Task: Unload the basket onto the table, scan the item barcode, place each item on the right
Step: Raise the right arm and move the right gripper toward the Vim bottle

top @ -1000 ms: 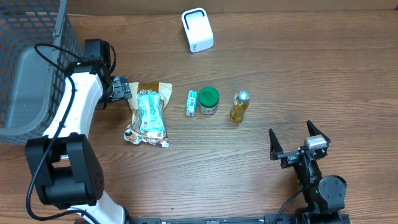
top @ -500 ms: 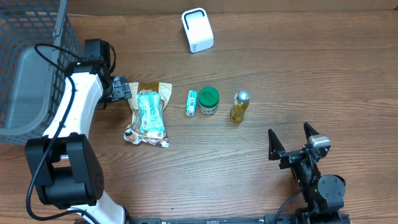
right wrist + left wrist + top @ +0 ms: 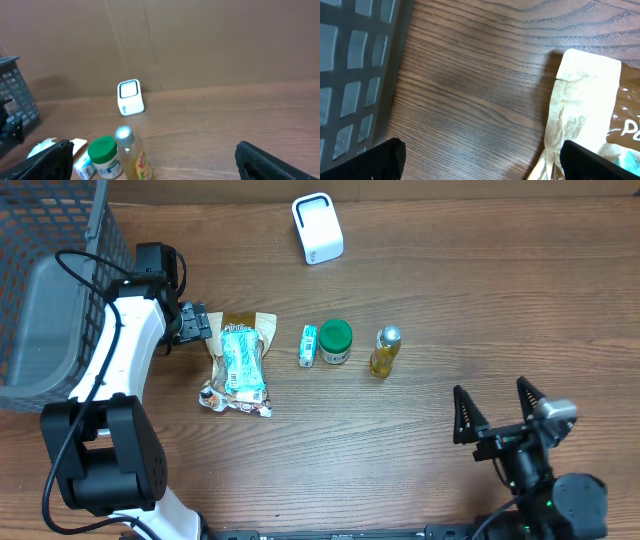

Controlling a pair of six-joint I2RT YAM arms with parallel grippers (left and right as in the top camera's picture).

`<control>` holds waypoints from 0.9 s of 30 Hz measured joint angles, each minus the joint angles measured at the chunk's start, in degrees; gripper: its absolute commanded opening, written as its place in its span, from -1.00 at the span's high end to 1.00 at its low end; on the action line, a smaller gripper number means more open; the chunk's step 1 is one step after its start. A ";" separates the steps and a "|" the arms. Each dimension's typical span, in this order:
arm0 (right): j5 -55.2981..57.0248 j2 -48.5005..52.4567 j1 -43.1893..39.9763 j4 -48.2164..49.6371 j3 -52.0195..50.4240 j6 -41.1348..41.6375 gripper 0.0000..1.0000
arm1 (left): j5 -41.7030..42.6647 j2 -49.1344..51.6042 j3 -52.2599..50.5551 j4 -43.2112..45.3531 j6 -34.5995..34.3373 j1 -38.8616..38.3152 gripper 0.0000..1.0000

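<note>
Barcode work on the bench (image 3: 480, 290) appears barely begun: nothing is lifted, and nothing is held up to the white scanner (image 3: 318, 228), which stands alone at the far edge, well apart from the goods. A snack bag (image 3: 238, 363) lies flat near the middle of the bench, with a small green-and-white box (image 3: 308, 345), a green-lidded jar (image 3: 335, 341) and a yellow bottle (image 3: 384, 351) in a row to its right, all resting on the wood. The left claw (image 3: 193, 323) sits low at the bag's top corner, beside the dark wire basket (image 3: 45, 290), its jaws spread wide and gripping nothing; the wrist view shows the bag's crimped edge just inside one finger. That placement suggests the bag is the item chosen, though this is a judgement only. The right claw (image 3: 492, 395) hovers wide and empty at the near edge, well apart from every item. No barcode can be made out on any package from these views. Left to do, by this reading: close on the item, lift it, carry it to the scanner and turn its code toward the window.
</note>
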 measured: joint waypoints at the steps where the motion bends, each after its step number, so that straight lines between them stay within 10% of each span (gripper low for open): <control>1: 0.07 2.14 0.00 -1.90 2.45 0.15 -1.00 | -0.02 0.00 0.00 0.04 0.00 0.00 -0.99; 14: -2.99 38.73 0.00 -29.97 39.67 2.97 -1.00 | -0.37 0.00 0.00 0.02 0.00 0.00 -0.99; 27: -5.60 60.48 0.00 -30.82 40.06 3.15 -1.00 | -0.37 0.00 0.00 0.07 0.00 0.00 -0.99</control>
